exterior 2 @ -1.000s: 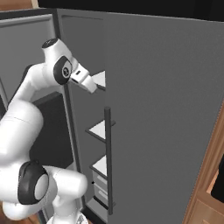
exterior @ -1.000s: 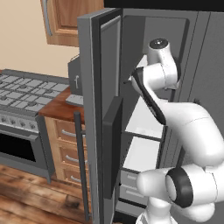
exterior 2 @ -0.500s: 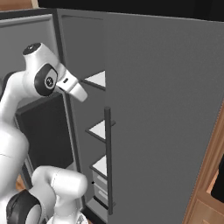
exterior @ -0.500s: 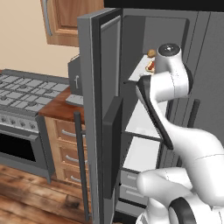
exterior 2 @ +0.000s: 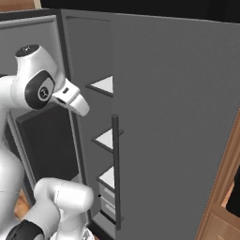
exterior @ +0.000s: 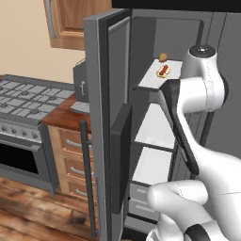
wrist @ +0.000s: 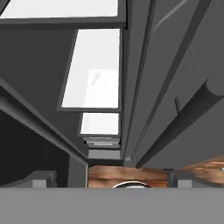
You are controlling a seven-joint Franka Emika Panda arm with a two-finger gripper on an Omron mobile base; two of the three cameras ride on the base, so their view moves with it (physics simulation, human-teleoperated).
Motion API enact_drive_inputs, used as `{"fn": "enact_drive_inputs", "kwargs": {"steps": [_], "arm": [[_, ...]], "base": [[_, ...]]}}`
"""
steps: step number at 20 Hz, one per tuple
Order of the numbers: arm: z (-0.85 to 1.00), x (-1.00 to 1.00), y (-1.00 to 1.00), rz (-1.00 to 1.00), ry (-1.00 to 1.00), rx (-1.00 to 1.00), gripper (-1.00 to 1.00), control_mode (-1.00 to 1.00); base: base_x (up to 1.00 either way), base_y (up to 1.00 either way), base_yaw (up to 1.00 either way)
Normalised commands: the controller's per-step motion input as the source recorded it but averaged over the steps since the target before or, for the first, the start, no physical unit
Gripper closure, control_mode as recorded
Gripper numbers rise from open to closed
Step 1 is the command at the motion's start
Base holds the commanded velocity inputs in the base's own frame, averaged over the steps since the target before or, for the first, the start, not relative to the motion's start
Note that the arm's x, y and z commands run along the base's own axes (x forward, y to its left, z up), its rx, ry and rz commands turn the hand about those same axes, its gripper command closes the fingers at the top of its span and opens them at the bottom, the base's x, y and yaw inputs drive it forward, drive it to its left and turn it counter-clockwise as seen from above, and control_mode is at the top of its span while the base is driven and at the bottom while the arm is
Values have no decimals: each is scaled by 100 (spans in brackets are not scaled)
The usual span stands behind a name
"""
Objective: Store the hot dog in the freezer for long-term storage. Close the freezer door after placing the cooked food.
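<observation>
Now | hot dog (exterior: 163,71) rests on top freezer (exterior: 155,127) shelf, above end effector (wrist: 112,181) | end effector grips nothing, fingers apart | freezer door (exterior: 106,127) open, awaiting closing

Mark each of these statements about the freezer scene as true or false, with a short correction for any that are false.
1. The hot dog lies on the top white shelf of the freezer. True.
2. The freezer door is shut. False: it stands open.
3. A small round brown lump sits behind the hot dog on the same shelf. True.
4. The hot dog is in a grey drawer. False: it is on the top shelf.
5. A stove stands left of the fridge. True.
</observation>
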Motion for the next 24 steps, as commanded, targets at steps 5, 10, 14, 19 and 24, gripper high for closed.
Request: {"fn": "enact_drive_inputs", "kwargs": {"steps": [5,10,14,19,24], "arm": [[-14,-50,0,26,39,1,-100,-100],[-75,-38,0,24,39,6,-100,-100],[-98,-33,0,12,32,6,-100,-100],[-88,-48,0,11,7,9,-100,-100],[-78,-17,11,2,3,-1,-100,-100]], "base": [[0,0,0],[0,0,0],[0,0,0],[0,0,0],[0,0,0]]}}
